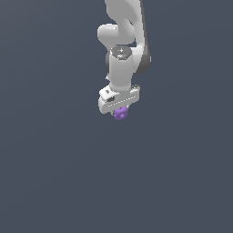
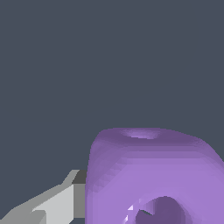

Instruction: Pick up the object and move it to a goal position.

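Wrist view: purple block [image 2: 153,175] cropped, seemingly against tool finger [image 2: 57,203].

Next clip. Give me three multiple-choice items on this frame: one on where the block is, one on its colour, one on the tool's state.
1. Where is the block?
A. Lying far from the arm
B. Right under the tool
C. On top of the arm

2. What colour is the block?
A. Purple
B. Green
C. Red

3. What state is the tool in?
A. Open wide with nothing in it
B. Out of view
C. Shut on the block

Key: 1 B, the exterior view shows it at the tool's tip; 2 A, both views show purple; 3 C, the wrist view shows a finger against the block's side.
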Controlling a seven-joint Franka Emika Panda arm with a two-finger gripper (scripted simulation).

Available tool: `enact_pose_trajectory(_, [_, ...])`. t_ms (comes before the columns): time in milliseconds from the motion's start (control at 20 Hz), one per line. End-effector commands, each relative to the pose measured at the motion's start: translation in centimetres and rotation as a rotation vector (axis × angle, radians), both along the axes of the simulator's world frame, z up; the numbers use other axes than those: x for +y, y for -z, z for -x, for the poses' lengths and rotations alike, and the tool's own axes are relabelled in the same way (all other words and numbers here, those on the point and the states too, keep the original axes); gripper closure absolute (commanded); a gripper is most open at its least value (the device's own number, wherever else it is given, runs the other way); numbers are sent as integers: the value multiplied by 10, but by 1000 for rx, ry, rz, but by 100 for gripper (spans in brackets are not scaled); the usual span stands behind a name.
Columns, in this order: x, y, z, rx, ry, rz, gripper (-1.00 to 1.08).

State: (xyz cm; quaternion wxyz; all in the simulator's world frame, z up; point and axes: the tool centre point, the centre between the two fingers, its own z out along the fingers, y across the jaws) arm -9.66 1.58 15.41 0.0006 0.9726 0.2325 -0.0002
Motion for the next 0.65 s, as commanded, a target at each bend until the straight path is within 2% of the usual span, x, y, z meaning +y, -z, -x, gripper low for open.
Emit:
enact_pose_trajectory(0, [0, -8, 11, 0, 0, 0, 108])
enact_pose_trajectory(300, [1, -20, 28, 0, 0, -1, 108])
enact_pose_trajectory(600, [1, -25, 32, 0, 0, -1, 108])
